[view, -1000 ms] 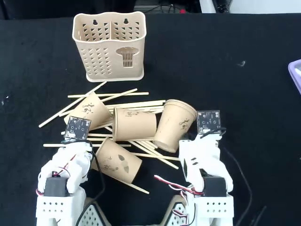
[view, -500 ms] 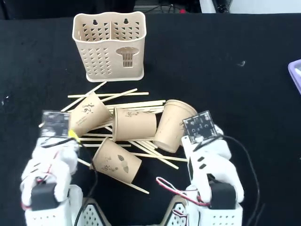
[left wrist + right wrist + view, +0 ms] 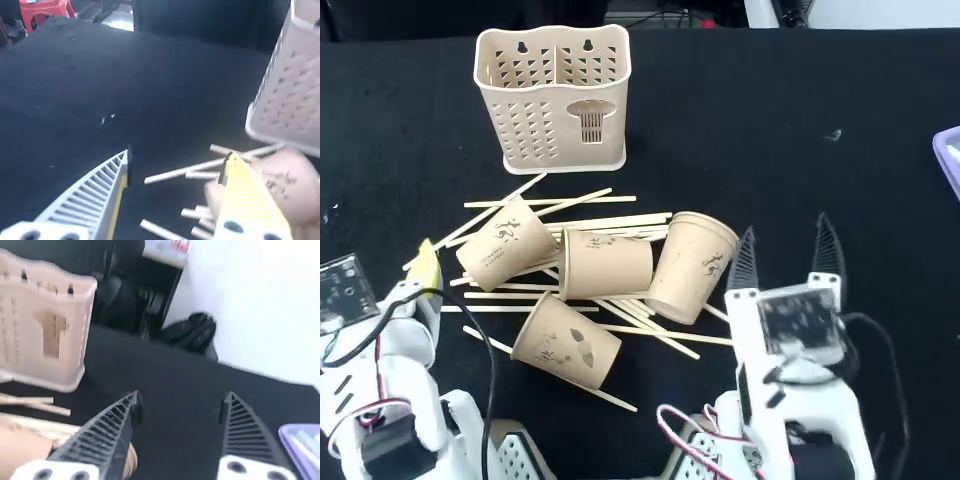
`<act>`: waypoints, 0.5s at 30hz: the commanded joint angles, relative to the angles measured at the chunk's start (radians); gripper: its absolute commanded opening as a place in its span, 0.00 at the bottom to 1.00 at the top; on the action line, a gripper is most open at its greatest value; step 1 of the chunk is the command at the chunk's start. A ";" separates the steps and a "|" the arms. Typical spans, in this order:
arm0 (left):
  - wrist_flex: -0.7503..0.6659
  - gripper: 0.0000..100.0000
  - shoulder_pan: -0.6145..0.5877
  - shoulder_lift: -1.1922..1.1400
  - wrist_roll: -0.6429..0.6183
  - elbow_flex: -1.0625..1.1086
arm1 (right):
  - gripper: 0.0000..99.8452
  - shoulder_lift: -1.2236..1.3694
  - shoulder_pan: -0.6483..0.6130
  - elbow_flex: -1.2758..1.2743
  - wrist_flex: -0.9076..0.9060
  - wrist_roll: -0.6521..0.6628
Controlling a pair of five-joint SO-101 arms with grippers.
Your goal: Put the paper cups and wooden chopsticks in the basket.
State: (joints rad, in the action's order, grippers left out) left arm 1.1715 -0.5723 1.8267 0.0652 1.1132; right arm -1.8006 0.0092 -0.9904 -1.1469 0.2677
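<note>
left gripper (image 3: 177,157) and right gripper (image 3: 785,230) now farther apart, both wide-jawed; chopsticks (image 3: 620,218) partly under paper cups (image 3: 605,263)

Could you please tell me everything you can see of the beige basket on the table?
The basket is beige and looks like plastic, with a wavy rim, walls pierced by small triangular holes, a slotted oval panel in front and two keyhole hangers at the back. It stands upright on the black table, beyond the scattered chopsticks, with nothing visible inside.
</note>
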 commanded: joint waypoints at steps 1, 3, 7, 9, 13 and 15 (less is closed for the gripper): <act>-0.043 0.31 -0.012 -0.014 -0.086 -0.064 | 0.24 -0.087 -0.014 0.139 -0.012 -0.040; -0.069 0.31 -0.012 -0.015 -0.115 -0.064 | 0.24 -0.085 -0.014 0.206 -0.025 -0.051; -0.081 0.31 0.030 -0.077 -0.135 -0.113 | 0.24 -0.059 -0.014 0.332 -0.046 -0.054; -0.057 0.31 0.077 -0.157 -0.135 -0.185 | 0.24 -0.004 -0.014 0.397 -0.064 -0.054; -0.008 0.31 0.188 -0.397 -0.137 -0.394 | 0.24 0.168 -0.014 0.542 -0.129 -0.055; 0.005 0.31 0.222 -0.545 -0.137 -0.510 | 0.24 0.260 -0.014 0.607 -0.166 -0.074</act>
State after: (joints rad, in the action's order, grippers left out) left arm 1.1653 -0.4051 1.4753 -0.0606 0.7986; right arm -1.6794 0.0092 -0.4810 -1.2743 0.2217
